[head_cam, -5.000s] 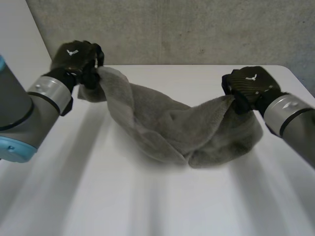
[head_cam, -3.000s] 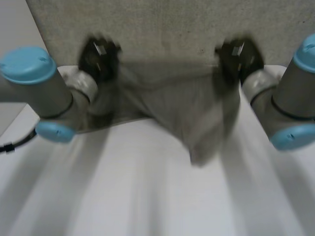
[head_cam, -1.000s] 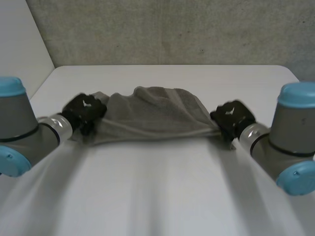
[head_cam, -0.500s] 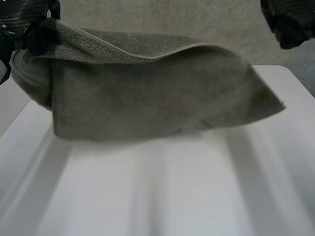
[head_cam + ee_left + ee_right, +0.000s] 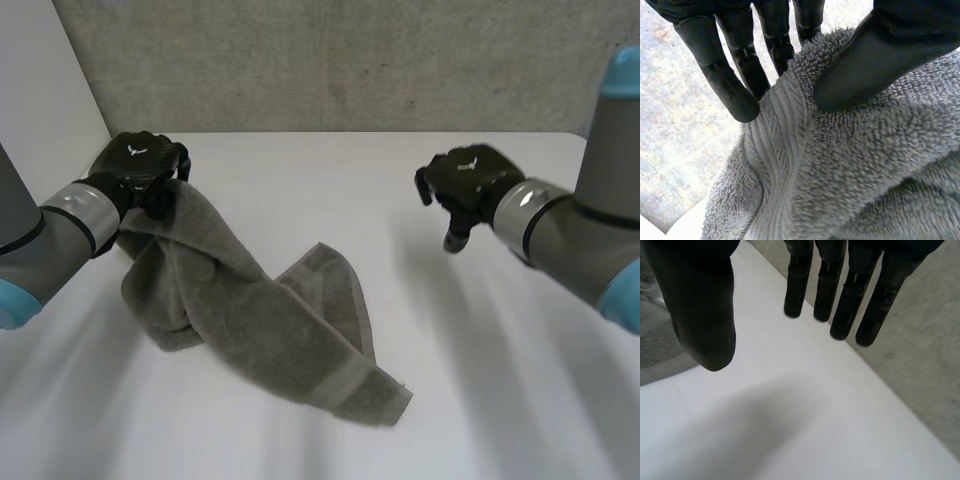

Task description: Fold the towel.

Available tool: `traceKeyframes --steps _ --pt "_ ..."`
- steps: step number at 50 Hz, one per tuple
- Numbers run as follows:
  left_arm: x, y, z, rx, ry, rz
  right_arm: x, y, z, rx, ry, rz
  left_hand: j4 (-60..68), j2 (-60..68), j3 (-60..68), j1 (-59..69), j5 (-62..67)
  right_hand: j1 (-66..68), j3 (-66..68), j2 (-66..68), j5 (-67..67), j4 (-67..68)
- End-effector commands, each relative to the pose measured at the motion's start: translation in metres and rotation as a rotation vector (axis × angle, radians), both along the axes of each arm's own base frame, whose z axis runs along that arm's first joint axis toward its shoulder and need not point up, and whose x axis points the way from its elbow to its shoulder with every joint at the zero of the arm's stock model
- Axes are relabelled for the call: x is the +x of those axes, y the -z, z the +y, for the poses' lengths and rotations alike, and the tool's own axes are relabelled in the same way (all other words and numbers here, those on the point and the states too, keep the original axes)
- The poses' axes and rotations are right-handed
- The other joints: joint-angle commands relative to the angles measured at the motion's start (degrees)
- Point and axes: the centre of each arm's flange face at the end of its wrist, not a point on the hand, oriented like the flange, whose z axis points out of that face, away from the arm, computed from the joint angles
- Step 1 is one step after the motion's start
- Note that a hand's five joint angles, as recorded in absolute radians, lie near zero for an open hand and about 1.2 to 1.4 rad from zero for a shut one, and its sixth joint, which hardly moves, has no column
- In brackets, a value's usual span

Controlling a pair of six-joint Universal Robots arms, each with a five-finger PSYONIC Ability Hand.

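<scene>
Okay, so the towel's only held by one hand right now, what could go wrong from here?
1. The left hand pinches just one end of the towel between thumb and fingers; a sharp pull could slip it free.
2. The right hand is open and empty above the table, while the towel lies rumpled and twisted. Folding from this shape would probably trap creases.
3. Reaching into that heap, the right hand might grab the wrong layer.

The towel (image 5: 270, 330) is plain grey-brown terry with a flat woven band of the same colour near one edge; the bench (image 5: 480, 380) is plain white. The left hand (image 5: 140, 165) and right hand (image 5: 465, 180) are black, each with a small white mark on its back, on grey arms (image 5: 60, 230) with light-blue caps. The wall (image 5: 350, 60) is mottled grey.
</scene>
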Motion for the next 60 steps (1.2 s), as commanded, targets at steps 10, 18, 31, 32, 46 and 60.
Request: traceKeyframes --steps 10,18,31,32,46,60 --pt "0.012 0.01 0.0 0.029 -0.031 -0.013 -0.005 0.071 0.052 0.517 0.098 -0.303 -7.1 -6.4 -8.6 -3.3 -16.6 -8.4 -8.6 -9.0 -6.5 -8.6" --pt "0.013 0.014 0.004 0.048 -0.026 -0.015 -0.006 0.093 0.081 0.604 0.101 -0.287 -7.1 -6.4 -8.6 -3.3 -16.6 -8.7 -8.9 -9.3 -6.9 -8.9" --pt "0.015 0.02 0.008 0.071 -0.031 -0.017 0.004 0.104 0.1 0.58 0.073 -0.243 -7.1 -6.4 -8.6 -3.3 -16.6 -7.1 -7.3 -7.6 -5.2 -7.3" --pt "0.015 0.019 0.009 0.068 -0.031 -0.016 0.005 0.104 0.099 0.565 0.08 -0.244 -7.1 -6.4 -8.6 -3.3 -16.6 -6.4 -6.6 -7.0 -4.5 -6.6" --pt "0.016 0.015 0.01 0.059 -0.031 -0.014 0.011 0.113 0.099 0.532 0.062 -0.214 -7.1 -6.4 -8.6 -3.3 -16.6 23.4 23.2 22.8 25.3 23.2" --pt "0.016 0.014 0.013 0.059 -0.029 -0.014 0.014 0.112 0.106 0.537 0.044 -0.202 -7.1 -6.4 -8.6 -3.3 -16.6 -2.7 -2.9 -3.2 -0.8 -2.9"
